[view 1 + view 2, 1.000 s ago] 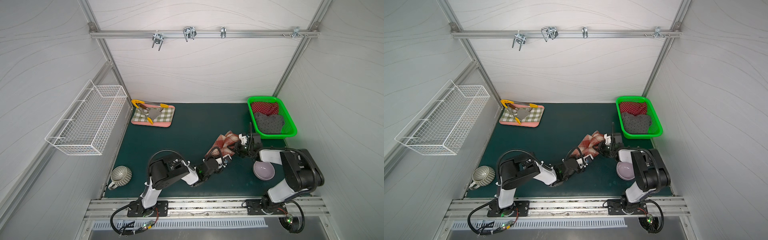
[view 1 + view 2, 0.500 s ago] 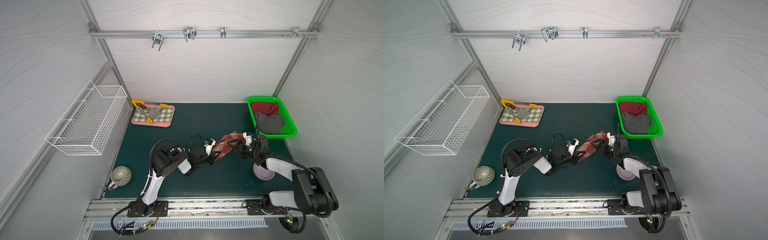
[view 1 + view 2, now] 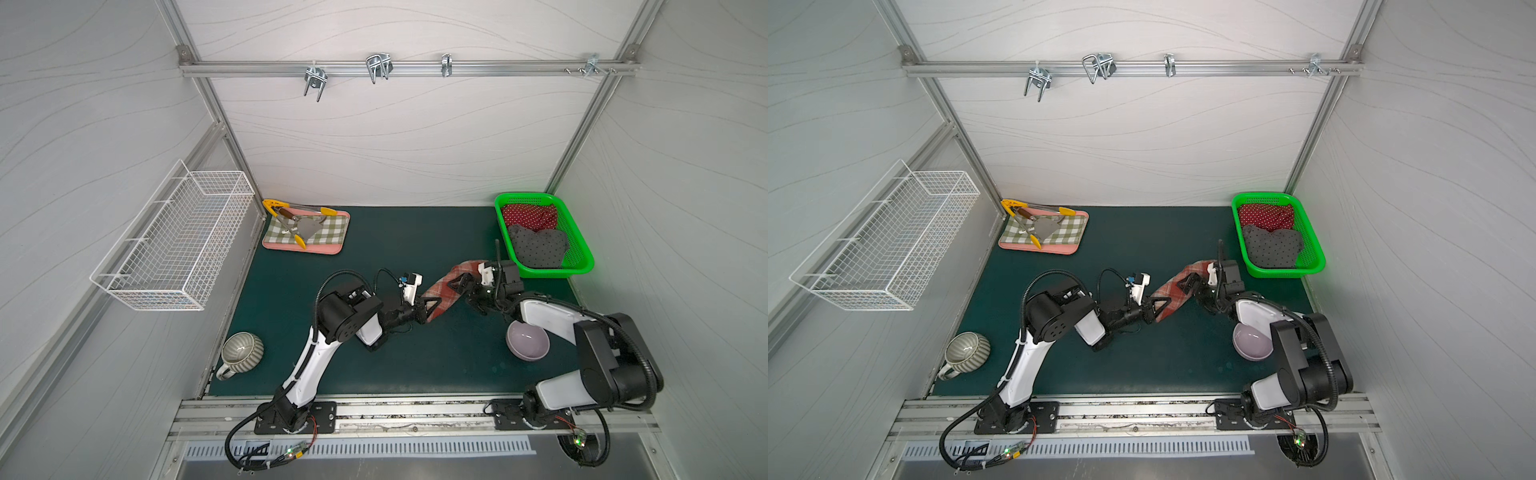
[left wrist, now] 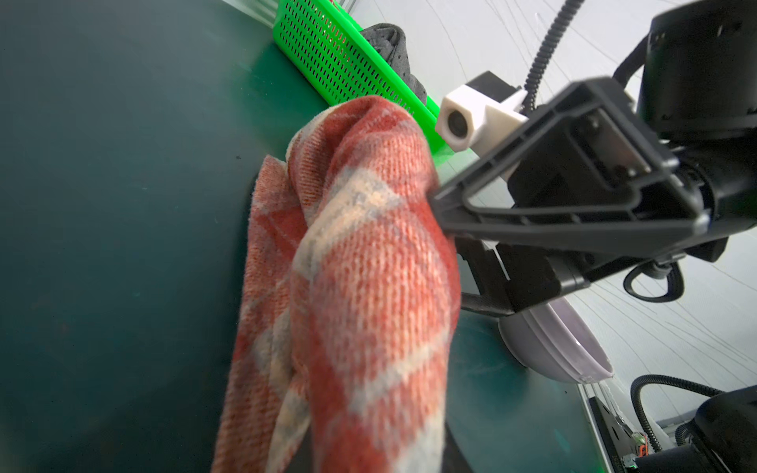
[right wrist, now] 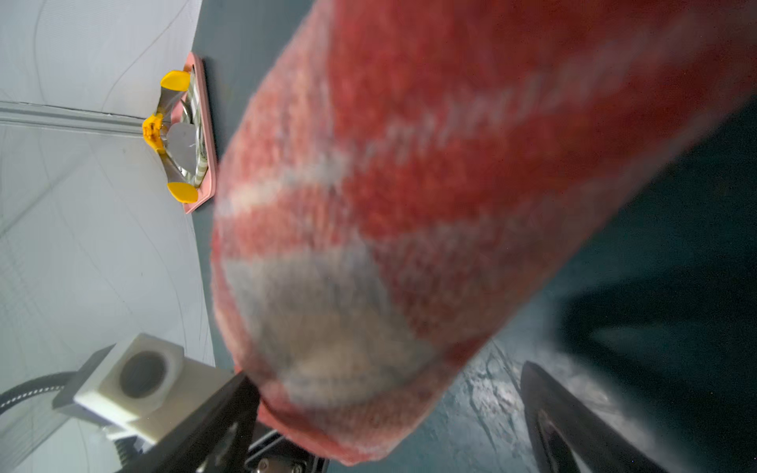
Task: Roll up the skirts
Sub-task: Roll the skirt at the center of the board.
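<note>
Right gripper (image 3: 465,295) has just gone from nearly closed to wide. The right wrist view shows the plaid skirt (image 5: 409,204) lying between spread fingers with a gap on 1 side, so nothing is clamped there now. Left gripper (image 3: 428,309) is pinched narrow on the skirt's other end, same as 1 second ago. The skirt went from a loose bunch to 1 loose folded strip, slanting over the table (image 3: 415,241) right of centre, just short of the green basket (image 3: 577,249) in the back right corner. The basket holds 2 more: red dotted skirt (image 3: 528,216) and grey dotted skirt (image 3: 538,249). Judgement: rolling of this 1 looks unfinished and the left now carries it alone. Its outer layer hangs loose in the left wrist view and could unwind.
</note>
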Controlling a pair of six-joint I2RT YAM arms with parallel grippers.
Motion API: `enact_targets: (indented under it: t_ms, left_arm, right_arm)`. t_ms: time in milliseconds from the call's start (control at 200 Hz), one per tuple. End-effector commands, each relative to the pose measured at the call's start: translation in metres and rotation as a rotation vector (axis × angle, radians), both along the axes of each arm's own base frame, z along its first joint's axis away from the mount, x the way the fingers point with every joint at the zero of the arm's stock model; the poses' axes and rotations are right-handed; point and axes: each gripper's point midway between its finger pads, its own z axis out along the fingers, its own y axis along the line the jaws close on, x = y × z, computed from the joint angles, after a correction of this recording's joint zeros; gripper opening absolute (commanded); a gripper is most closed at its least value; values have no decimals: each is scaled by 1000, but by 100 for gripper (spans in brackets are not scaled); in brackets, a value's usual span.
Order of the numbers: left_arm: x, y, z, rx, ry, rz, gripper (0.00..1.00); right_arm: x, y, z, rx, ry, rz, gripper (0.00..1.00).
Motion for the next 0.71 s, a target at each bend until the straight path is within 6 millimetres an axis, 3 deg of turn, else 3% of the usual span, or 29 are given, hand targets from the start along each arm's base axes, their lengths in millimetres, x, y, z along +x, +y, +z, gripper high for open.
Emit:
enact_targets:
  t_ms: [0, 115, 385, 555, 640, 700]
  left_arm:
    - [-39, 21, -109, 286, 303, -21, 0]
    - [-40, 18, -111, 281, 318, -24, 0]
    - [-41, 9, -113, 274, 330, -50, 0]
    - [-41, 6, -116, 251, 343, -55, 0]
    - [-42, 6, -116, 248, 343, -59, 0]
    - [-42, 5, -115, 245, 341, -61, 0]
  right_arm:
    - [8, -6, -16, -61, 77, -138, 99]
    - [18, 8, -24, -103, 118, -169, 99]
    - [35, 36, -37, -487, 217, -42, 99]
    - [38, 42, -57, -528, 281, -31, 99]
    - [38, 41, -68, -609, 302, -5, 90]
    - [37, 43, -74, -674, 302, 41, 78]
